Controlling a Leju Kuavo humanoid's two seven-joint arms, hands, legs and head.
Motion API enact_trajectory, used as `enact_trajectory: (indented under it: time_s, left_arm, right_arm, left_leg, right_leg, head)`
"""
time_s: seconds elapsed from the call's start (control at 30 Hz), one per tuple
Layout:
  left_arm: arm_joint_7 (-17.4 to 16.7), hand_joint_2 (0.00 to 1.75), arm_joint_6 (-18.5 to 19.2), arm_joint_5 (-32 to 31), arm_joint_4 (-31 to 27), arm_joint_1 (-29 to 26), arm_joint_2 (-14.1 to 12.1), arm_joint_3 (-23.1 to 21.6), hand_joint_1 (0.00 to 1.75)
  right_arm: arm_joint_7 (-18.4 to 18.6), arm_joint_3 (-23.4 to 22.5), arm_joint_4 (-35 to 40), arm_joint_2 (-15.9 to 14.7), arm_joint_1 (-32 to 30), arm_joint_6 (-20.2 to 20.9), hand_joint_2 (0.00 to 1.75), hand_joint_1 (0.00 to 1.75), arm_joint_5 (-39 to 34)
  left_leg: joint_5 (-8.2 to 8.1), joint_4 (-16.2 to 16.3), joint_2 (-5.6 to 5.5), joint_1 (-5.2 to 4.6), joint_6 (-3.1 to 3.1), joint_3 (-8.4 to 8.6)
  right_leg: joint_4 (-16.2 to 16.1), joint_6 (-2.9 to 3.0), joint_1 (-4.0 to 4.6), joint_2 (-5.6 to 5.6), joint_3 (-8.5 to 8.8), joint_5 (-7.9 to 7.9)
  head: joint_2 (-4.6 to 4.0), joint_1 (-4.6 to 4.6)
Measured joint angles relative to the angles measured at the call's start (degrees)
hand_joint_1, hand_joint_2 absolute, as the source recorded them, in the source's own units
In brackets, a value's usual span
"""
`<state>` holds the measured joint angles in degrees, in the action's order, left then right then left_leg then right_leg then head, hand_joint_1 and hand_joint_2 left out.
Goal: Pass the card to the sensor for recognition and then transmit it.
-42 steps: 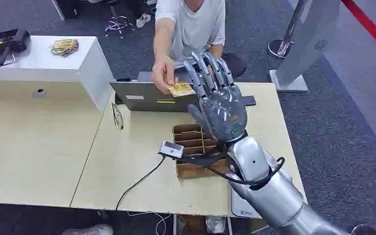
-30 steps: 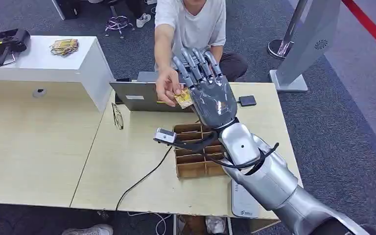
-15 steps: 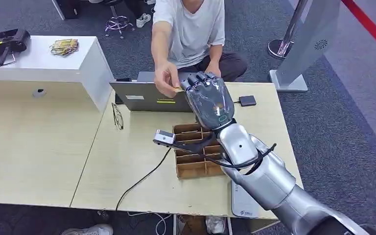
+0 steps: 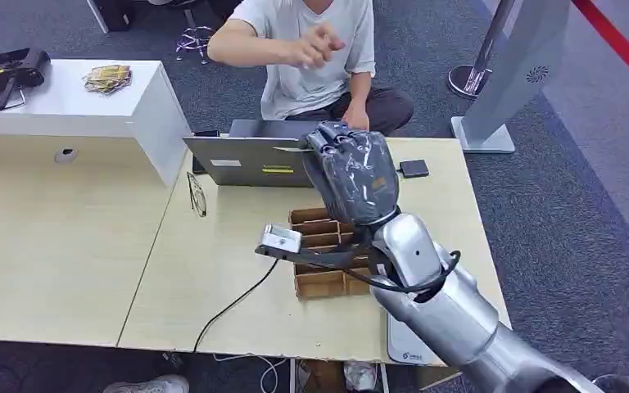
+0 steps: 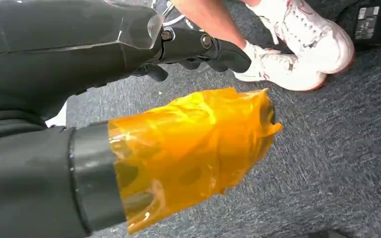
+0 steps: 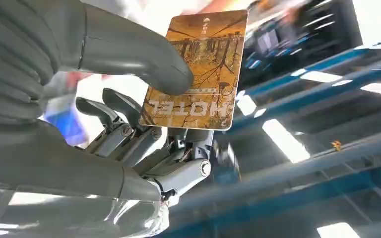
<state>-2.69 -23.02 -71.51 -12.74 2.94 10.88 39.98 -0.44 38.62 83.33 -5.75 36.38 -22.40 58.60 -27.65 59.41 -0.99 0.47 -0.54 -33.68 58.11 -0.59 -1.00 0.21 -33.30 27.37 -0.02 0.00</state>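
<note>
over the far side of the table [image 4: 213,270], just in front of the open laptop [image 4: 250,160], we have our right hand [image 4: 352,176] raised with its fingers curled in, and the right wrist view shows why: the thumb [image 6: 129,54] presses one brown hotel card [image 6: 198,69] against the fingers behind it, so the card is pinched and standing up out of the hand. the person [image 4: 319,49] across the table has an arm lifted clear of the card, so we judge the card is ours alone now. our left hand [image 5: 129,64] hangs down toward the carpet; its dark fingers reach out over an orange-wrapped thumb and seem to hold nothing, but we cannot tell from this angle how far apart they lie. for the step in hand, carrying the card to the sensor, we should keep the thumb pressure steady and hold the card's flat face toward the reader, since a thin card pinched near one end could swivel or slip. we cannot say for sure which thing is the sensor; the small black pad [image 4: 414,169] just beside the hand looks likeliest. by count we see one card in hand, one laptop, one divided cardboard box [image 4: 319,278], one loose pile of cards [image 4: 108,78] on the white counter [image 4: 74,106], and at least two people.
</note>
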Motion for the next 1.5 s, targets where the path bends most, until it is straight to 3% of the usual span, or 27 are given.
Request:
enact_trajectory:
  time_s: [0.17,0.27,0.4,0.53,0.73,0.97,1.17,1.37,1.5]
  left_arm:
    - [0.1,0.00,-0.9,1.3,0.0,-0.1,0.0,0.7,0.00]
    - [0.2,0.00,-1.6,1.7,0.0,-0.1,0.2,1.4,0.00]
    - [0.2,0.00,-2.4,1.9,0.0,-0.1,0.5,2.0,0.00]
    - [0.2,0.00,-2.8,2.0,0.0,-0.1,0.5,2.6,0.00]
    - [0.2,0.00,-3.4,2.1,0.0,-0.1,0.5,3.0,0.00]
    - [0.2,0.00,-3.4,2.1,0.0,-0.1,0.5,3.5,0.00]
    - [0.2,0.00,-3.4,2.4,0.0,0.0,0.6,4.1,0.00]
    - [0.2,0.00,-3.4,2.7,0.0,0.0,0.8,4.9,0.00]
    - [0.2,0.00,-3.4,3.0,0.0,0.0,0.9,5.2,0.00]
  right_arm:
    - [-9.4,-3.0,8.5,-0.1,-6.1,5.7,1.75,1.75,-25.9]
    - [-15.4,-4.7,12.7,-0.5,-10.2,15.8,1.75,1.75,-47.0]
    - [-19.1,-6.4,16.0,-2.1,-17.0,31.6,1.75,1.75,-71.1]
    - [-20.9,-6.5,17.3,-3.5,-22.9,39.3,1.75,1.75,-79.3]
    - [-21.3,-5.6,17.6,-4.5,-28.5,45.6,1.75,1.75,-85.2]
    - [-21.7,-5.0,17.6,-4.8,-31.7,47.1,1.75,1.75,-86.7]
    - [-21.4,-4.8,17.2,-6.4,-33.3,44.4,1.75,1.75,-80.7]
    - [-21.2,-6.1,14.9,-11.7,-35.6,41.6,1.75,1.75,-77.0]
    - [-19.4,-9.3,13.4,-16.2,-38.6,39.2,1.75,1.75,-76.5]
  left_leg:
    - [-0.02,0.0,0.01,0.00,0.02,-0.01]
    - [-0.02,0.0,-0.01,0.00,0.02,-0.01]
    - [-0.04,0.0,-0.01,0.00,0.05,-0.01]
    - [-0.06,0.0,0.01,0.00,0.03,-0.01]
    - [-0.06,0.0,0.02,0.01,0.03,-0.01]
    - [-0.06,0.0,0.03,0.02,0.02,-0.01]
    - [-0.06,0.0,0.03,0.01,0.03,0.00]
    - [-0.08,0.0,0.05,0.00,0.05,0.00]
    - [-0.09,0.0,-0.05,-0.01,0.06,-0.02]
  right_leg:
    - [0.0,-0.01,0.00,0.00,0.00,0.01]
    - [0.0,-0.01,0.00,-0.02,0.00,0.01]
    - [0.0,-0.01,0.00,-0.02,0.01,0.01]
    - [0.0,-0.01,0.00,0.00,0.00,0.02]
    - [0.0,-0.01,0.01,0.00,0.00,0.02]
    - [0.0,-0.01,0.02,0.01,0.01,0.02]
    - [-0.1,-0.01,0.02,0.01,0.01,0.02]
    - [-0.1,-0.02,0.01,0.02,0.01,0.02]
    - [-0.1,-0.03,0.00,-0.06,0.04,0.03]
  head:
    - [0.00,0.00]
    - [0.00,0.00]
    - [0.00,-0.02]
    - [0.00,-0.02]
    - [0.00,-0.02]
    - [0.00,-0.02]
    - [0.00,-0.02]
    - [0.00,-0.04]
    - [0.00,-0.04]
